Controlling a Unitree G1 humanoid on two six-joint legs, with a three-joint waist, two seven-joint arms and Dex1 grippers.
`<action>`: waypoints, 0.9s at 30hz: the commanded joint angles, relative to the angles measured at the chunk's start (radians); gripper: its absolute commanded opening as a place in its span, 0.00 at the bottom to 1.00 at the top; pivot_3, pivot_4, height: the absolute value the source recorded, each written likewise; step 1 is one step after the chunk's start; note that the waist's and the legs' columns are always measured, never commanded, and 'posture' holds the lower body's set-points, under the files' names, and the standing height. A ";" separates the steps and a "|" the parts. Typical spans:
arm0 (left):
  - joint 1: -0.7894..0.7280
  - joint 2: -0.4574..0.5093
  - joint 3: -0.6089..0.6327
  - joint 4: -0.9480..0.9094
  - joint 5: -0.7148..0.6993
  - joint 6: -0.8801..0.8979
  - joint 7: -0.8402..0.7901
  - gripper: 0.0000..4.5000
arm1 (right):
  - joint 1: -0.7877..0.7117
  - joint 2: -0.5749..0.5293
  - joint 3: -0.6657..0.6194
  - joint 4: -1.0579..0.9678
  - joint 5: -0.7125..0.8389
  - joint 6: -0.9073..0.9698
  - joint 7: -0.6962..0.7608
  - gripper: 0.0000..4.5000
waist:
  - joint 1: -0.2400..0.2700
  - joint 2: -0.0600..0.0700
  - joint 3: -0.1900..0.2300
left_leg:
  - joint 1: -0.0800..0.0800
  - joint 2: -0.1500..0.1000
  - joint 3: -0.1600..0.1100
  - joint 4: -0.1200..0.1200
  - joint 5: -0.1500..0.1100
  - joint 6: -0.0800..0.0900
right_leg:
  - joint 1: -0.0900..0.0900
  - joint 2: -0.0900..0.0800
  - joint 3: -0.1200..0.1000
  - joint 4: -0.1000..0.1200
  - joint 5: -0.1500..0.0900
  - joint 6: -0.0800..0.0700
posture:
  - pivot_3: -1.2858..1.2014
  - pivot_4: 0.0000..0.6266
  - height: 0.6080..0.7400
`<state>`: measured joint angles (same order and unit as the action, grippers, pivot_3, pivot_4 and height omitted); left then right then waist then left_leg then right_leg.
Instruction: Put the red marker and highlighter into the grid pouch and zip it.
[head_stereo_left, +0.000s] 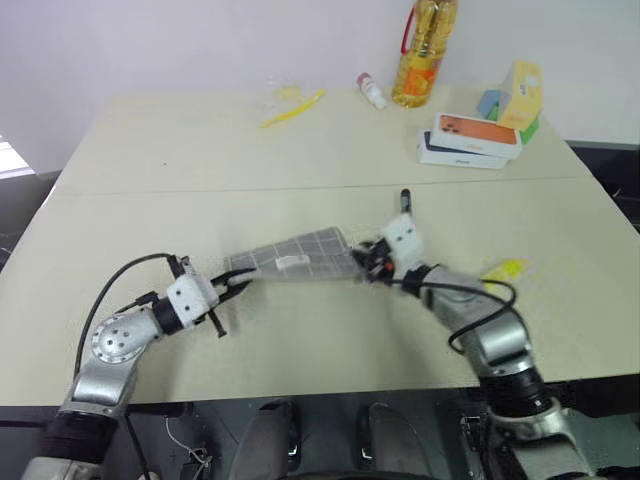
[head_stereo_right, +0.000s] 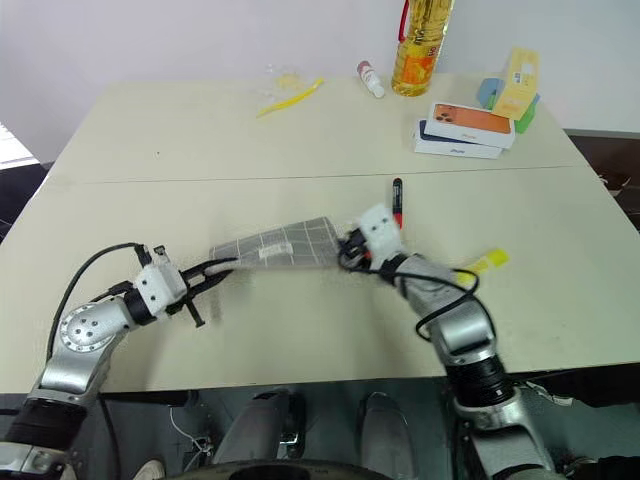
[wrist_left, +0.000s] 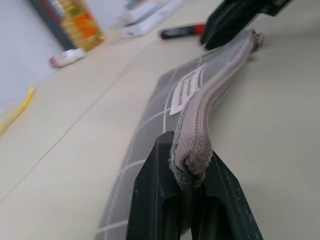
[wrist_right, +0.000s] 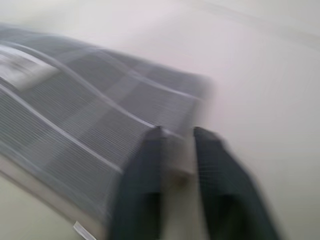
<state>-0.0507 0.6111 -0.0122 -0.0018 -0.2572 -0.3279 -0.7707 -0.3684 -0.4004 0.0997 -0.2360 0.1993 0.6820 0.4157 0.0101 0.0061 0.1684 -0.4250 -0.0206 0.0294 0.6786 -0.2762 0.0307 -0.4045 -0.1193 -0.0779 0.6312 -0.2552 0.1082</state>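
1. Left wrist view: left gripper (wrist_left: 192, 172) pinches the zipper end of the flat grey grid-lined fabric pouch (head_stereo_left: 300, 257).
2. Right gripper (wrist_right: 175, 150), fingers slightly apart, straddles the pouch's other end.
3. Black red-capped marker (head_stereo_right: 397, 200) and yellow highlighter (head_stereo_left: 503, 269) lie on the beige table (head_stereo_left: 300, 150).

Beige table (head_stereo_left: 300, 330); red marker (head_stereo_left: 405, 200); highlighter (head_stereo_left: 503, 269)

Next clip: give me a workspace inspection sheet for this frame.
Surface: beige table, seam across the middle.
Job's things: grid pouch held up between both arms; red marker and highlighter lie outside it.
Clutter: oil bottle, small white bottle, phone boxes, yellow stick.
Grippers: left claw shut on the pouch's zipper end; right claw at the other end, grip unclear.
Cables: black cable on left arm, another on right.
Surroundings: white wall.
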 joint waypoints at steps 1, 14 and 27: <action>-0.013 -0.038 0.030 -0.071 -0.037 0.135 0.076 0.00 | -0.047 -0.038 -0.091 -0.002 0.003 -0.037 0.001 0.63 | -0.001 0.000 0.000 | 0.000 0.000 0.000 0.000 0.000 0.000 | 0.000 0.000 0.000 0.000 0.000 0.000 | 0.52 0.24 1.00; -0.021 -0.136 0.020 -0.164 -0.018 0.241 0.136 0.00 | -0.065 0.047 -0.057 -0.024 0.040 0.027 0.018 0.85 | 0.000 0.000 0.000 | 0.000 0.001 0.000 -0.001 0.001 0.000 | 0.000 0.002 0.000 0.001 0.000 0.000 | 0.52 0.24 1.00; -0.016 -0.128 0.018 -0.257 -0.015 0.306 0.112 0.00 | -0.121 0.135 -0.066 0.034 0.050 0.057 -0.027 0.33 | -0.001 0.000 0.000 | 0.000 0.001 0.000 -0.001 0.001 -0.001 | 0.000 0.001 0.000 0.000 0.000 0.000 | 0.52 0.24 1.00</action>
<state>-0.0547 0.4808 -0.0053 -0.2171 -0.2704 -0.0254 -0.6674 -0.4730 -0.2746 0.0502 -0.1845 0.2342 0.7429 0.3888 0.0096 0.0058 0.1686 -0.4251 -0.0196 0.0297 0.6780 -0.2756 0.0301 -0.4050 -0.1177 -0.0779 0.6316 -0.2555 0.1084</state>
